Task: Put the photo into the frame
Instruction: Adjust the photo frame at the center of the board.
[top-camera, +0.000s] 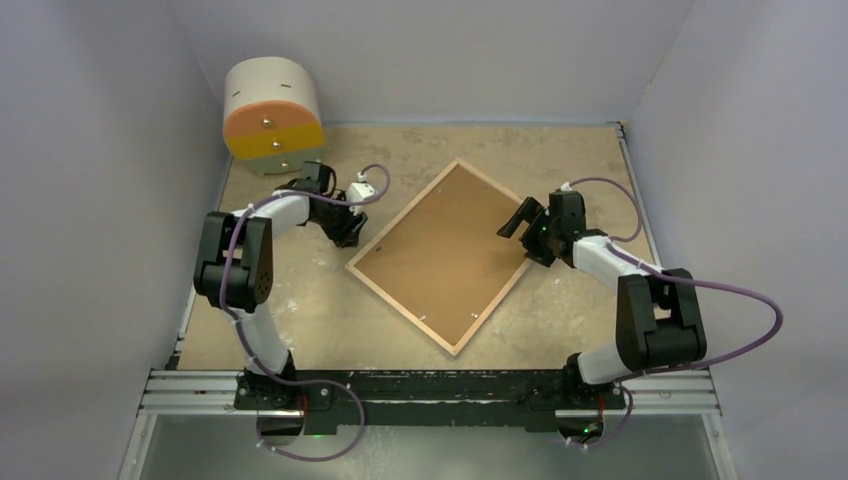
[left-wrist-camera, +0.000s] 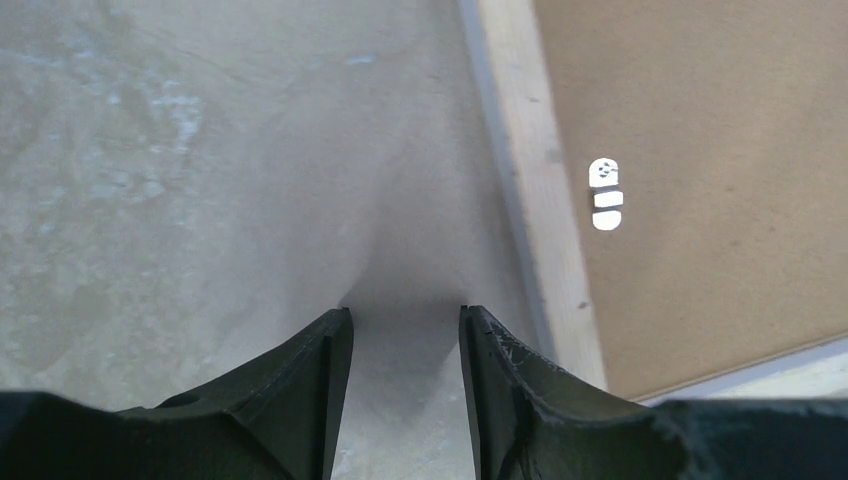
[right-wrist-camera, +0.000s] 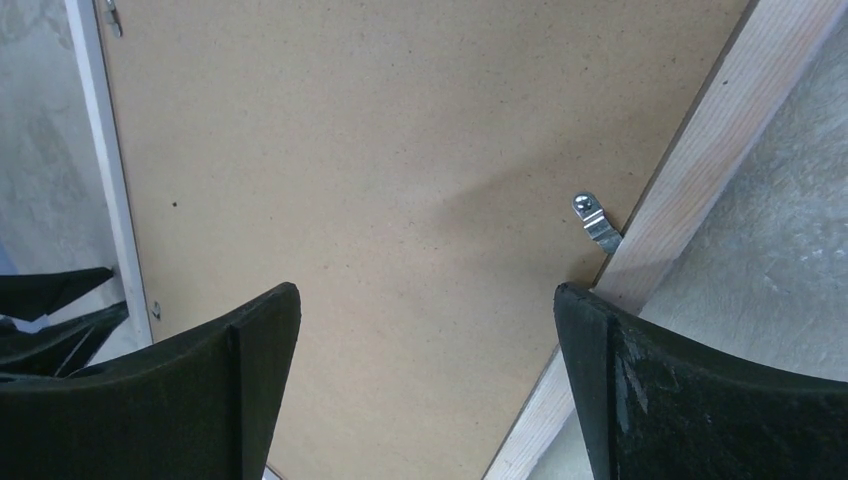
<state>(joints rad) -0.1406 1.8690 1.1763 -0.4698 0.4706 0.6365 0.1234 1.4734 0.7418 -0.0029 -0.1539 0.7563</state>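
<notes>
The frame (top-camera: 402, 309) lies face down and turned diagonally in the middle of the table, its light wooden rim (left-wrist-camera: 540, 200) up. A brown backing board (top-camera: 445, 255) fills it, with small metal clips (left-wrist-camera: 605, 195) (right-wrist-camera: 597, 222) at the edges. The photo is hidden. My left gripper (top-camera: 347, 232) hangs over bare table just outside the frame's left rim. Its jaws (left-wrist-camera: 405, 315) stand partly open with nothing between them. My right gripper (top-camera: 515, 222) stands wide open above the board (right-wrist-camera: 400, 150), beside the right rim (right-wrist-camera: 690, 200), and holds nothing (right-wrist-camera: 425, 292).
A pale round box with orange and yellow front (top-camera: 272, 115) stands at the back left corner. Grey walls close in the table on three sides. A metal rail (top-camera: 430, 390) runs along the near edge by the arm bases.
</notes>
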